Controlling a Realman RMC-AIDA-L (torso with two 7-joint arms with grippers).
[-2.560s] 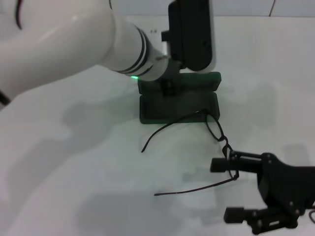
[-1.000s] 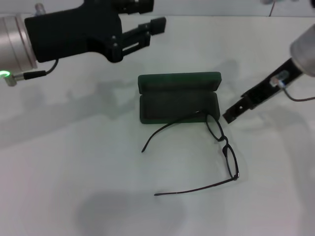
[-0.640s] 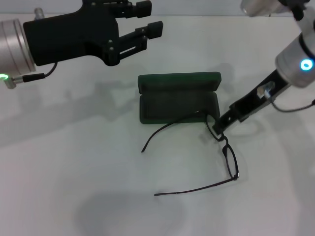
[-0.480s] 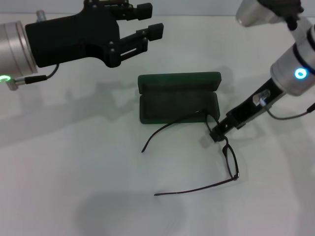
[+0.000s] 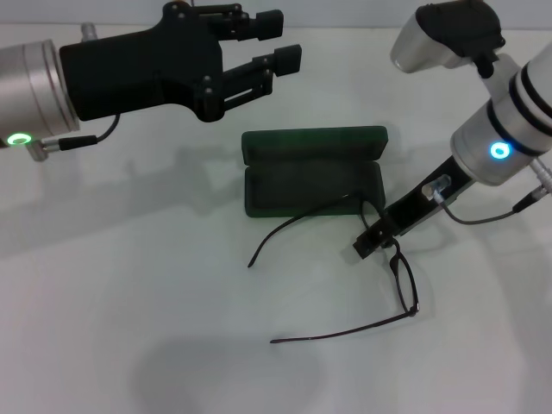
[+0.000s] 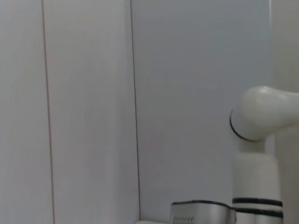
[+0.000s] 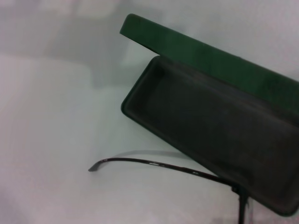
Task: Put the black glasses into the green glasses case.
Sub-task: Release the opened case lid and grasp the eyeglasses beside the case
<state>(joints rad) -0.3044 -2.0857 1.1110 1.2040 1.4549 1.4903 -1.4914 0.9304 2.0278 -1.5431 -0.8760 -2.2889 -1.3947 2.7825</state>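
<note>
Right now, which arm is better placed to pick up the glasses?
Right. The right gripper is down at the black glasses frame beside the open green glasses case; the left gripper hovers open, beyond the case.

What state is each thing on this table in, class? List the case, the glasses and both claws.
Glasses case: open, lid raised at the back, nothing fully inside.
Glasses: unfolded, arms spread, lying on the table with one lens at the case's front right corner.
Left claw: open, held in the air behind and left of the case, holding nothing.
Right claw: down at the glasses' frame by the case corner.
</note>
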